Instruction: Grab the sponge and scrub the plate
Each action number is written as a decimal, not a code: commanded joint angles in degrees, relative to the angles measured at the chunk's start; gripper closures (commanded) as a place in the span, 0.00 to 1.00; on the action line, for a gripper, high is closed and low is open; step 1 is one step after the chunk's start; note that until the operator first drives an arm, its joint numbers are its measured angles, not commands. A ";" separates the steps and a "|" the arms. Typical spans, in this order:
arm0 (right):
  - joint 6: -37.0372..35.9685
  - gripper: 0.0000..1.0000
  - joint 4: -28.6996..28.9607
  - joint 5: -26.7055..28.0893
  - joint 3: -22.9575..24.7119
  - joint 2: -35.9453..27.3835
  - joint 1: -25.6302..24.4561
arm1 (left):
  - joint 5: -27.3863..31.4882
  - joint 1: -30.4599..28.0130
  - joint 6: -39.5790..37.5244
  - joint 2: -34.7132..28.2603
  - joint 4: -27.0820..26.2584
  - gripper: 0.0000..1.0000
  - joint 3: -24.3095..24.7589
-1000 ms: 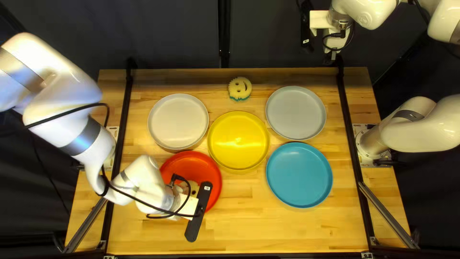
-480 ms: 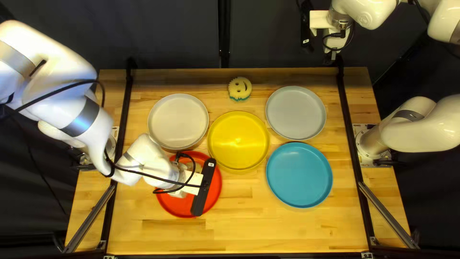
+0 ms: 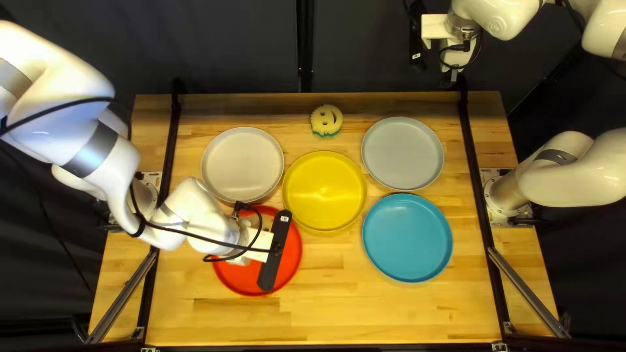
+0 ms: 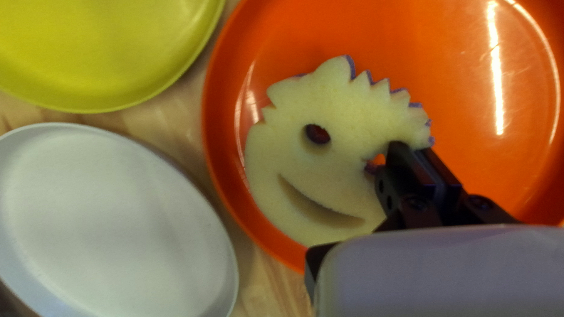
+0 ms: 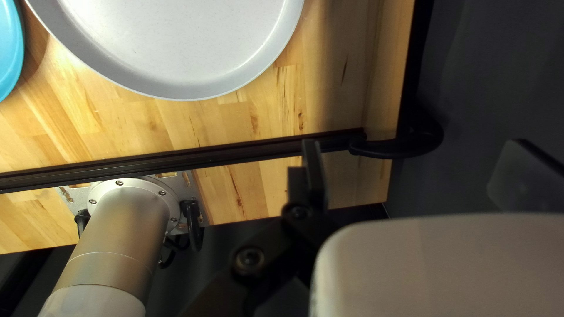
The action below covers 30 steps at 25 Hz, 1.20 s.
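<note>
My left gripper (image 3: 275, 251) hangs over the red plate (image 3: 240, 280) in the top left view, its fingertips hidden. In the left wrist view, the left gripper (image 4: 416, 151) is shut on the pale smiley sponge (image 4: 343, 170), pinching it between one eye hole and the spiky edge. The sponge lies over the inside of the plate (image 4: 470, 105), which looks orange here; whether its underside touches cannot be told. My right gripper (image 3: 450, 79) is raised beyond the far edge; in the right wrist view, the right gripper (image 5: 415, 155) stands open and empty.
Beside the red plate are a yellow plate (image 3: 324, 191) and an off-white plate (image 3: 242, 164). Farther right sit a grey plate (image 3: 402, 153) and a blue plate (image 3: 407, 238). A second smiley sponge (image 3: 326, 120) lies near the far edge. Black rails (image 3: 476, 176) run along both sides.
Over the red plate, my left gripper has moved toward the table's far edge, then slightly left, with its arm drawing back leftward. The right arm has stayed still.
</note>
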 commanded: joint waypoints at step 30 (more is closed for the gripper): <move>0.00 0.00 0.00 0.00 0.00 0.00 0.00 | -6.13 20.09 20.39 -9.11 -5.05 1.00 14.96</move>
